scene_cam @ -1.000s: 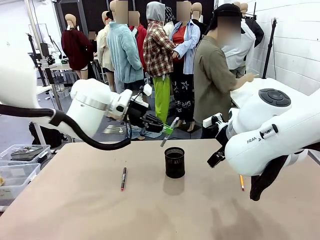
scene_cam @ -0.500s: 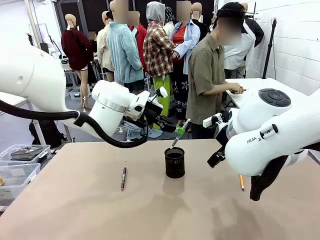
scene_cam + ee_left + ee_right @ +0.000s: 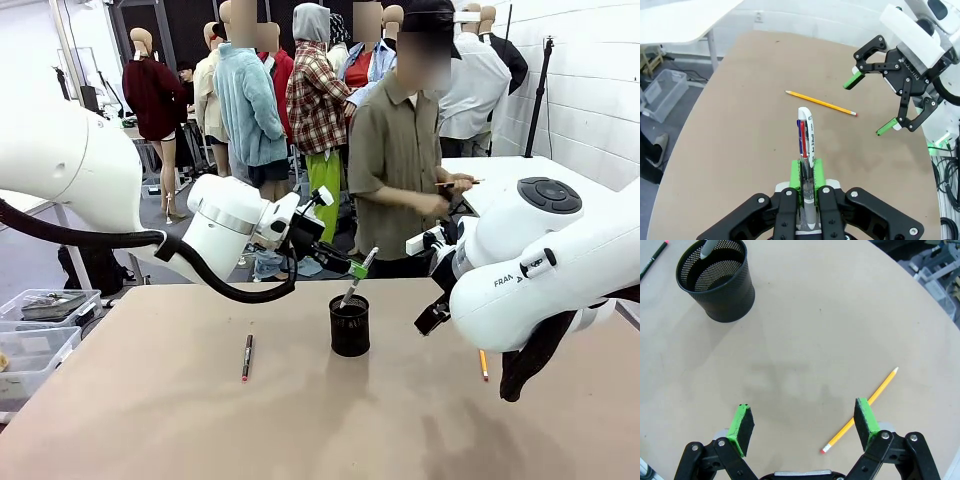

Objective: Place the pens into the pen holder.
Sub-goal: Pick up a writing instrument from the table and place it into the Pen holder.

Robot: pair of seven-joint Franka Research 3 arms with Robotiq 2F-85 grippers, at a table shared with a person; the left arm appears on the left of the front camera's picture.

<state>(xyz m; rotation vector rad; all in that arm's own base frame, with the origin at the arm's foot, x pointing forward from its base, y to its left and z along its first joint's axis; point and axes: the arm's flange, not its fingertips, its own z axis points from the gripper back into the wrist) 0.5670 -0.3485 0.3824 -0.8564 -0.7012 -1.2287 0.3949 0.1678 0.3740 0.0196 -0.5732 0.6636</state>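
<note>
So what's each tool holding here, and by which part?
The left tool grips the silver-grey pen by its upper part, lower end at the pen holder's mouth. The right tool is open, holding nothing.

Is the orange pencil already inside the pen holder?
No, the orange pencil lies flat on the table, apart from the pen holder.

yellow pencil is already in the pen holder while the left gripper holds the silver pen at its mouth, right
No: the yellow pencil lies on the table outside the pen holder, as the right wrist view shows. The left gripper holds the silver pen at the holder's mouth.
</note>
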